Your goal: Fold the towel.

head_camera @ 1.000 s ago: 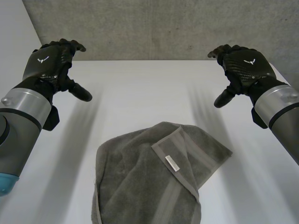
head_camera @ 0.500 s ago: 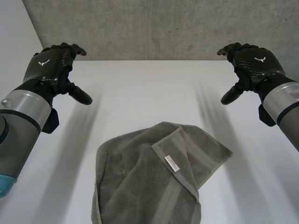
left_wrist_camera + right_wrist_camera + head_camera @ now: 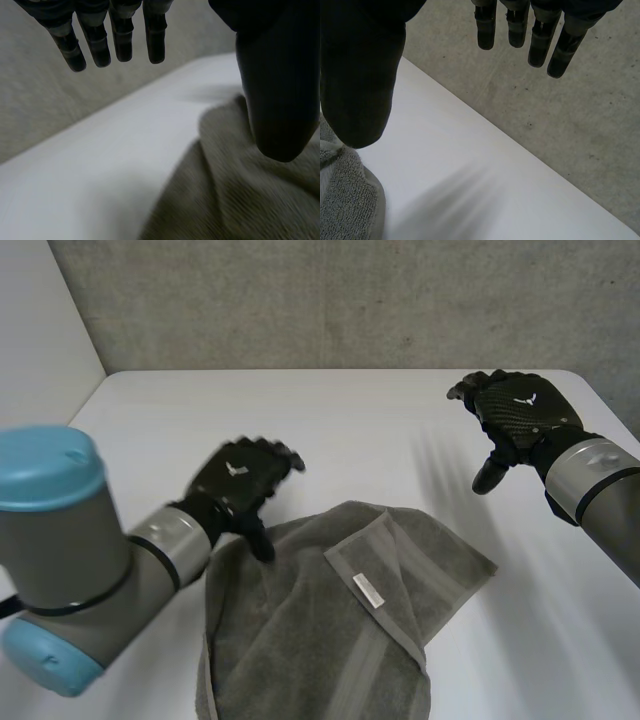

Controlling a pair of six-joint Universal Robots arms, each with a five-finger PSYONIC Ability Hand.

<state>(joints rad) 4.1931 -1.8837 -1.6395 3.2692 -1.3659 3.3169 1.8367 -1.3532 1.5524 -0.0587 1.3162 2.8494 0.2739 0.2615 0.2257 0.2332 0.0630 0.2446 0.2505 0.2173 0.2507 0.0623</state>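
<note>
Head view, clock centred on the towel, 12 toward the wall.

The towel (image 3: 300, 640) is grey and rumpled. It lies on the near middle of the white table (image 3: 350, 420), and its near part runs off the view at 6. One flap is folded over the top with a woven band along it. A small white label (image 3: 368, 590) faces up near the middle.

My left hand (image 3: 238, 480) is at 11, over the towel's far-left edge. Its fingers (image 3: 120, 42) are straight and spread over bare table, gripping nothing. The thumb points down at the cloth edge. In the left wrist view it hangs just over the terry, and I can't tell if it touches. No pinch.

My right hand (image 3: 520, 418) is at 2, above bare table and well apart from the towel. Its fingers (image 3: 540, 45) are straight and relaxed, the thumb stands off from them, and nothing is held. In the right wrist view a towel edge lies beside that thumb.

A concrete wall (image 3: 350, 300) stands behind the table at 12.
</note>
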